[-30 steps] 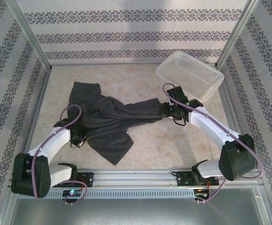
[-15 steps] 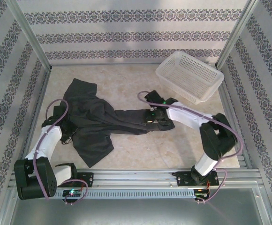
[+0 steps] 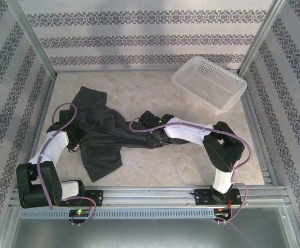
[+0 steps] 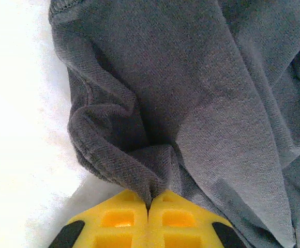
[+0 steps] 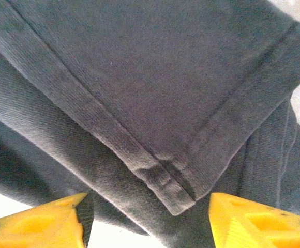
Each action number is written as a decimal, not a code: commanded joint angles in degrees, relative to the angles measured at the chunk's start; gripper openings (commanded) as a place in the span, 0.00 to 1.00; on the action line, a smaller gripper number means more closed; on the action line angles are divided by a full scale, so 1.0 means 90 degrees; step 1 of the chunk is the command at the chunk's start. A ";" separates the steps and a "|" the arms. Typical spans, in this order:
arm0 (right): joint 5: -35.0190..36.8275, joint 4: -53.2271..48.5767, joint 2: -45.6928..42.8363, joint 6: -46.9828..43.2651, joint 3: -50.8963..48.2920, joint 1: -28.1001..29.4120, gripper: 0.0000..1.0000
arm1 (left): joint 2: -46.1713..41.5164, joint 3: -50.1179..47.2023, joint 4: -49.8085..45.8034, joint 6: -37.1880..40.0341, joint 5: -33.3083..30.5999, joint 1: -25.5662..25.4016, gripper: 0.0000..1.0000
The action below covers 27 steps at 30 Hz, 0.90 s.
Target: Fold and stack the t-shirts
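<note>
1 t-shirt (image 3: 104,138), fold pinched in left claw (image 4: 149,204)

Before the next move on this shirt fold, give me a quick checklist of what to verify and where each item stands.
1. Left gripper clamped on the t-shirt: ok, pinching a fold.
2. Right gripper gripping cloth: not ok, jaws open, nothing pinched.
3. t-shirt lying flat: not ok, bunched and twisted.
4. Basket apart from the t-shirt: ok, far right.
5. Cloth all on the table: ok.
</note>
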 commanded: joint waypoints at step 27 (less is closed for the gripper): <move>0.0135 -0.1200 0.1568 0.0230 0.3861 -0.2302 0.00 | 0.0562 0.0734 0.0013 0.0355 -0.0393 0.0048 0.00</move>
